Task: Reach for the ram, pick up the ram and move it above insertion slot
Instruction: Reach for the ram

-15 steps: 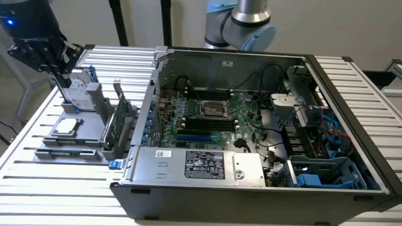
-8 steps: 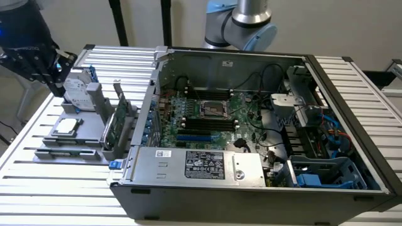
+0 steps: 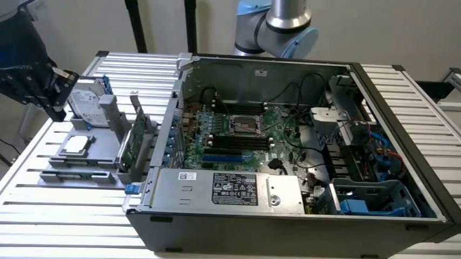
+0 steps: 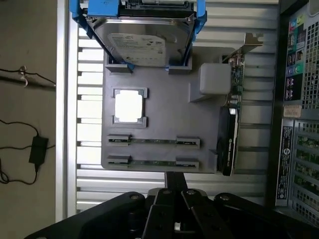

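No wording can be read. The silver metal power-supply box inside the open black computer case carries a black printed label and a small white sticker. The silver hard drive bears a pale label. Print on all is too small to tell.

Tall card just beside ram

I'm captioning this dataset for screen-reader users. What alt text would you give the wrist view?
The shut gripper is nearest two ram sticks lying untouched in the slots of a grey holder tray. The tray also carries a blue-railed hard drive, a square processor chip and a green card with a metal bracket.
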